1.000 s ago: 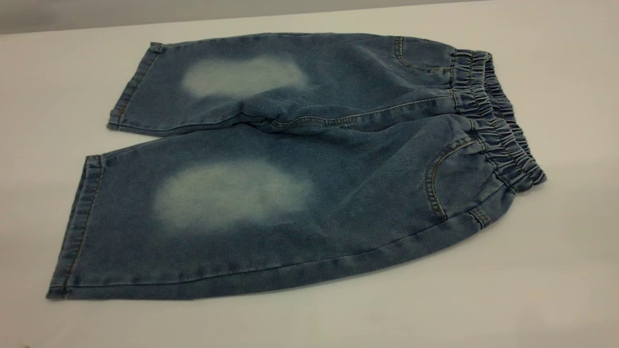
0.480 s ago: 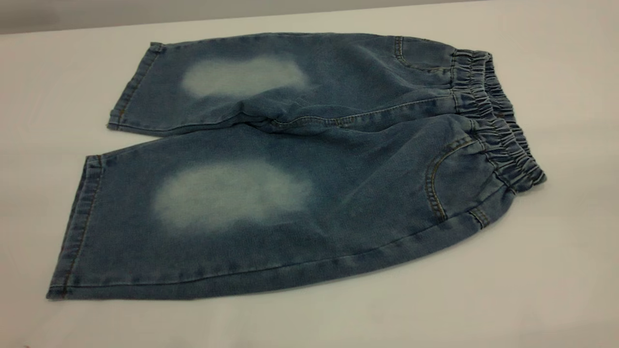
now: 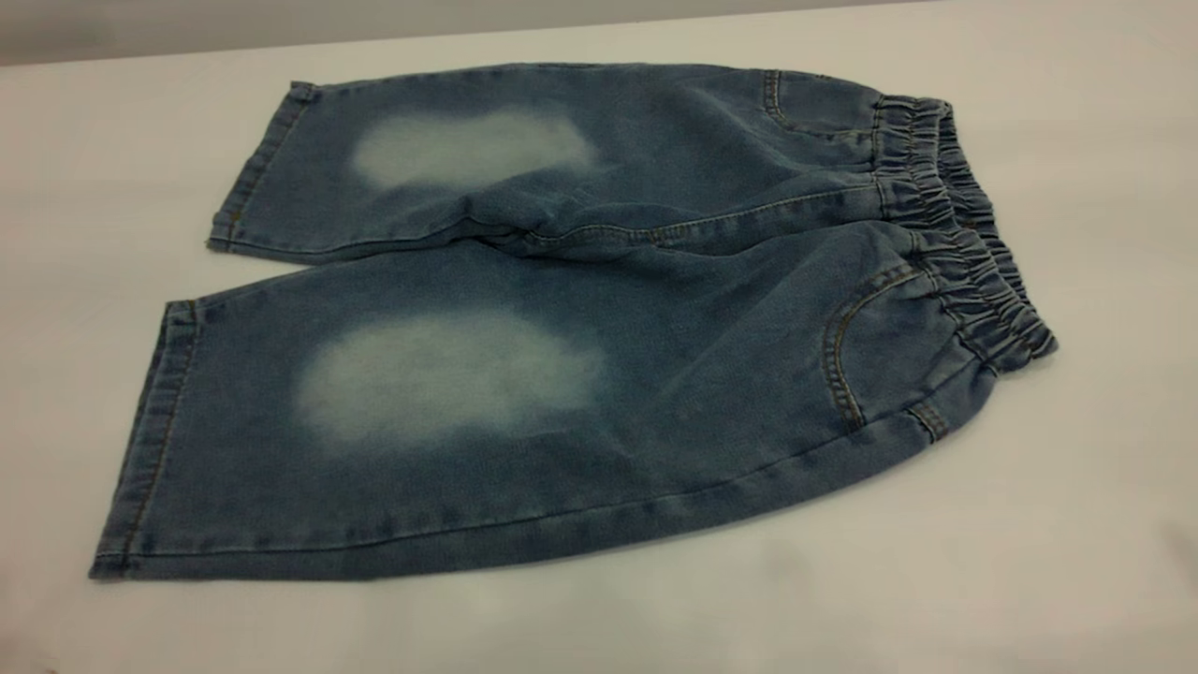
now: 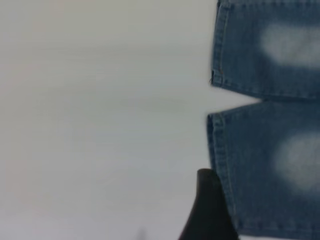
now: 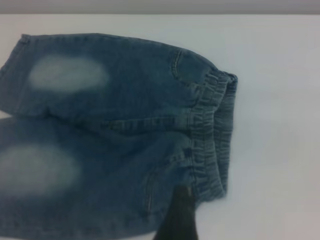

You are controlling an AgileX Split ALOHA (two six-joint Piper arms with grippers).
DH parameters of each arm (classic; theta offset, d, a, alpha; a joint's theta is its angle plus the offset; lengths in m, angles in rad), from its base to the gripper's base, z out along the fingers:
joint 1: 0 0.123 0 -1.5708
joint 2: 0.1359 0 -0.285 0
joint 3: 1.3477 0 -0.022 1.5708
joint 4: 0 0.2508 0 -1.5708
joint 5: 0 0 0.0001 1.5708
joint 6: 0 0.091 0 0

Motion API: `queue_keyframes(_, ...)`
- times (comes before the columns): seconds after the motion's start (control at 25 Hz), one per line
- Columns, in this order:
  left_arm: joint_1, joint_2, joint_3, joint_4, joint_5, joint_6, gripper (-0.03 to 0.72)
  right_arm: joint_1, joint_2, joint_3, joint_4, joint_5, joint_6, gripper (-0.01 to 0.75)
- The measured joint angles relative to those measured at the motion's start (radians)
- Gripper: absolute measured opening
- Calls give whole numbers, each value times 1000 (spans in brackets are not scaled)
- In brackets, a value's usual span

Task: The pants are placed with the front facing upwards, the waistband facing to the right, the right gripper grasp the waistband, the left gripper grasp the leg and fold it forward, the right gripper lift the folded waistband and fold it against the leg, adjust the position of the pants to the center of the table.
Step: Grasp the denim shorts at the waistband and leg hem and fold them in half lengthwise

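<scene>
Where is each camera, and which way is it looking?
Exterior view: outside the rig, looking down at the pants lying flat on the table; no arm shows.
Left wrist view: on the left arm, looking down at the leg hems; one dark finger of the left claw shows.
Right wrist view: on the right arm, looking at the waistband; a dark right claw finger shows.
All share the pants.

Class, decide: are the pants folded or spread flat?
Spread flat. The pants lie unfolded on the table, both legs side by side, the waistband at the exterior view's right.
</scene>
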Motion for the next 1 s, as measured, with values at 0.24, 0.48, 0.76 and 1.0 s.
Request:
queue_keyframes(0.24, 0, 180, -71, -99, -104, 70, 469, 0, 168, -1, 86, -92, -1, 587)
queue_keyframes(0.48, 0, 340, -122, -216, -159, 184, 469, 0, 308, 0, 111, -176, -9, 587)
queue_keyframes(0.76, 0, 462, -122, -260, -234, 189, 469, 0, 466, 1, 124, -167, -44, 587)
queue_keyframes(1.0, 0, 469, -123, -284, -267, 189, 469, 0, 600, 3, 198, -206, -147, 587)
